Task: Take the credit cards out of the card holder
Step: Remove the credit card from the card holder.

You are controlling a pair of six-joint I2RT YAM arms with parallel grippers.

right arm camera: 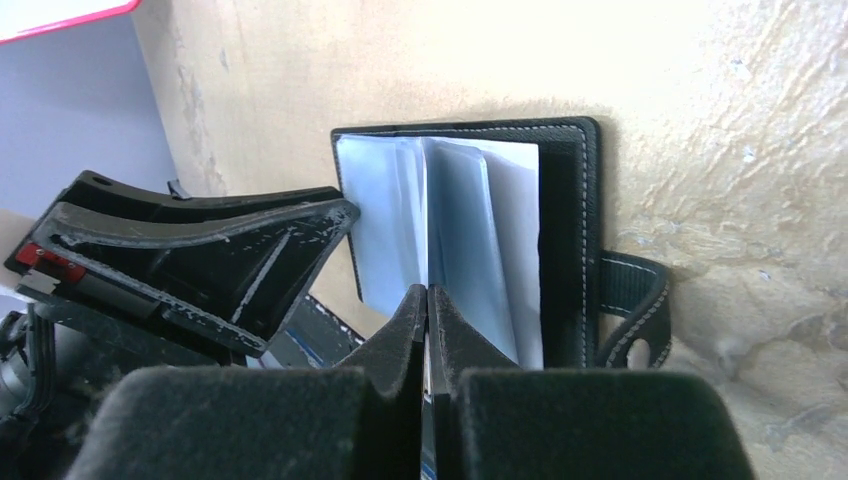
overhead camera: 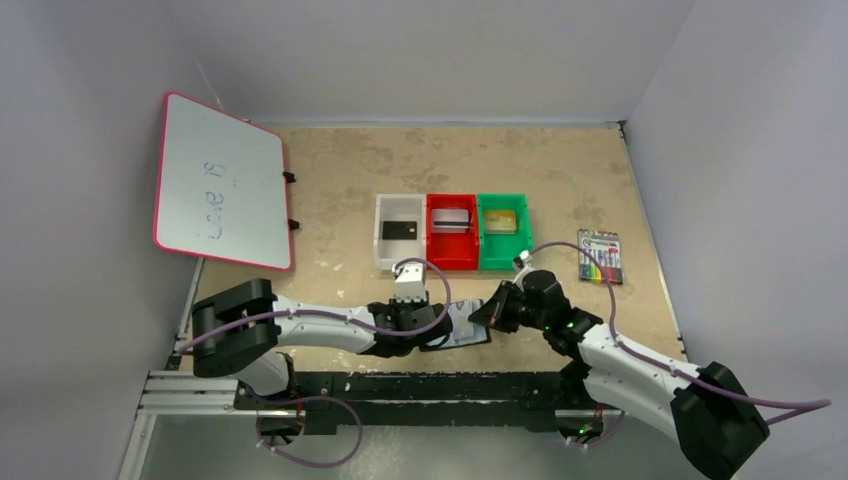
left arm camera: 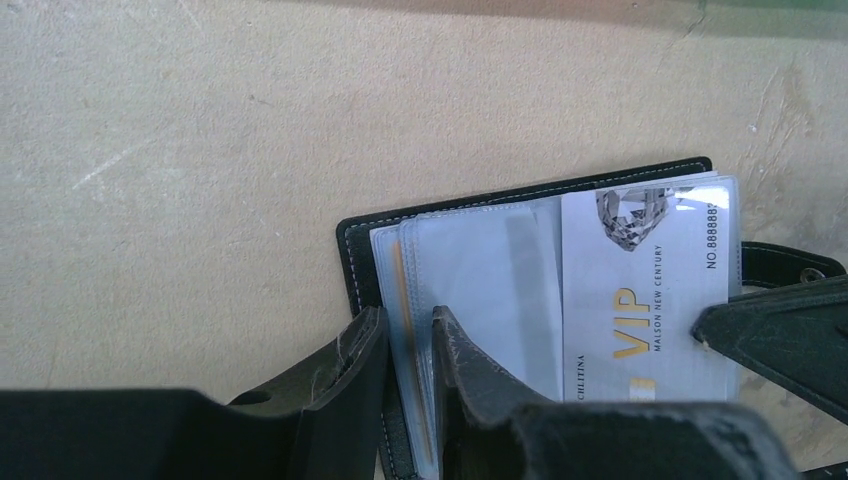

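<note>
a white card (left arm camera: 640, 290) waits in the open card holder (left arm camera: 358, 250)
left gripper (left arm camera: 408, 322), jaws parted, is at the holder's leaves; right gripper (right arm camera: 428, 296), jaws shut, sits at the card's 4 o'clock edge; card runs 12 to 6.

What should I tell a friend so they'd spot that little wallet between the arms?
Find the row of three bins, white, red and green. Come toward the near edge, where the left gripper and right gripper meet: the card holder lies open there. Unlike the bins, it is a flat black wallet with clear sleeves fanned like pages.
</note>
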